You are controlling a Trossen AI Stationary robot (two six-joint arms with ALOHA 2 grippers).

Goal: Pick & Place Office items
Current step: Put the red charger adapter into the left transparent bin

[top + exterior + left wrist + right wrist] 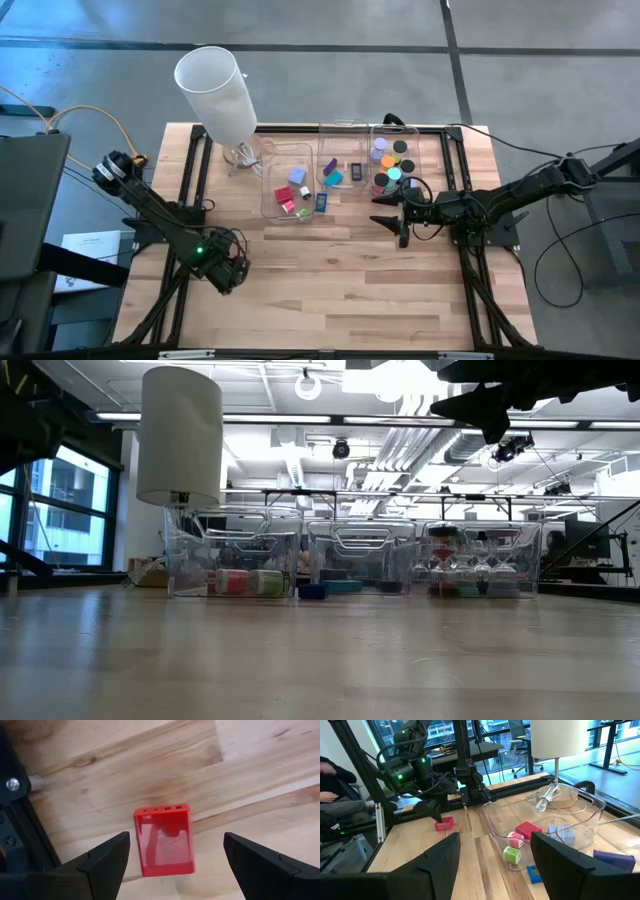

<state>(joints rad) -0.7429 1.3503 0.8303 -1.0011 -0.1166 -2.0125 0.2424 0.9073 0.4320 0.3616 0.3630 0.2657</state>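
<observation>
A red block [164,840] lies flat on the wooden table near its left edge; it also shows in the right wrist view [444,824]. My left gripper [176,840] points down over the block, open, with one finger on either side of it and a gap to each. In the high view the left gripper [232,268] hides the block. My right gripper [400,215] hovers level and open in front of the bins, holding nothing. Other office items lie in three clear bins: blocks [288,190], flat rectangles [335,172] and hourglass sand timers.
The three clear bins [345,130] stand in a row along the far edge, with a tall white cylinder [215,88] at their left. A small blue rectangle [321,201] lies by the bins' near side. Black frame rails [190,180] run along both table sides. Bare wood fills the near half.
</observation>
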